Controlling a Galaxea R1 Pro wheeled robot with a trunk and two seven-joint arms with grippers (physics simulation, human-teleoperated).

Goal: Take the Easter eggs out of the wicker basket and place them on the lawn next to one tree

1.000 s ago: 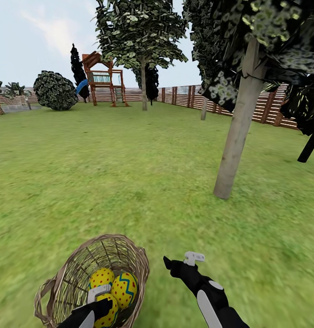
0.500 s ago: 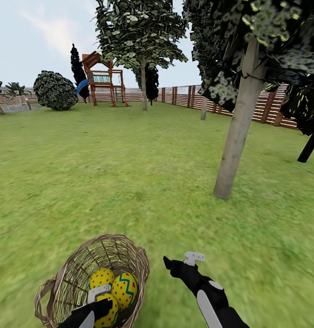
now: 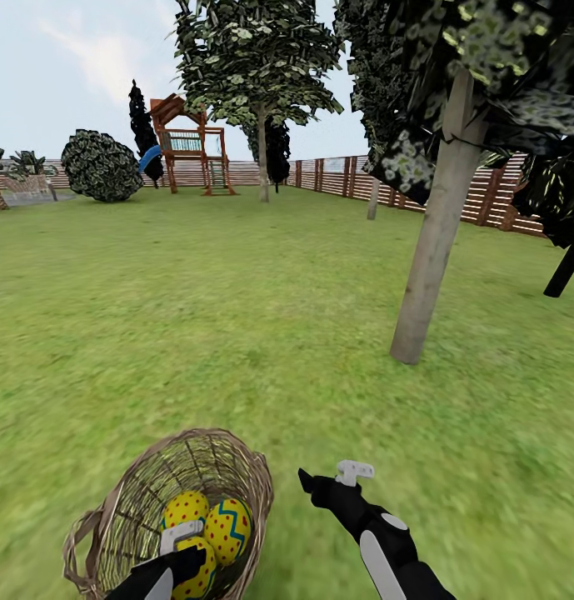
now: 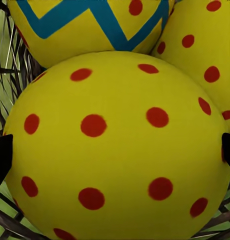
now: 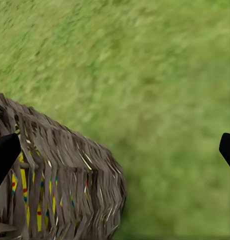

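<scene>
Down in the basket (image 3: 112, 508), your left hand (image 4: 115, 150) straddles an egg (image 4: 115, 145), fingers spread at its sides; your right hand (image 5: 115, 150) hangs open over grass (image 5: 160, 75).

Yellow red-dotted eggs (image 3: 205, 533) with teal zigzags, tan wicker basket (image 3: 137, 487), green lawn (image 3: 237, 317)

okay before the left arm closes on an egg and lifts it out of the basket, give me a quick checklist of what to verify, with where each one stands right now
1. All three Easter eggs are in the wicker basket: ok.
2. The left gripper is centred on the nearest egg, a fingertip on each side of it: ok.
3. Left fingers are open wide enough to span that egg: ok.
4. Firm contact on the egg: cannot tell.
5. The right gripper is open, empty and outside the basket, beside it over the lawn: ok.
6. A pale-trunked tree stands ahead to the right, with bare grass at its base for the drop: ok.
</scene>
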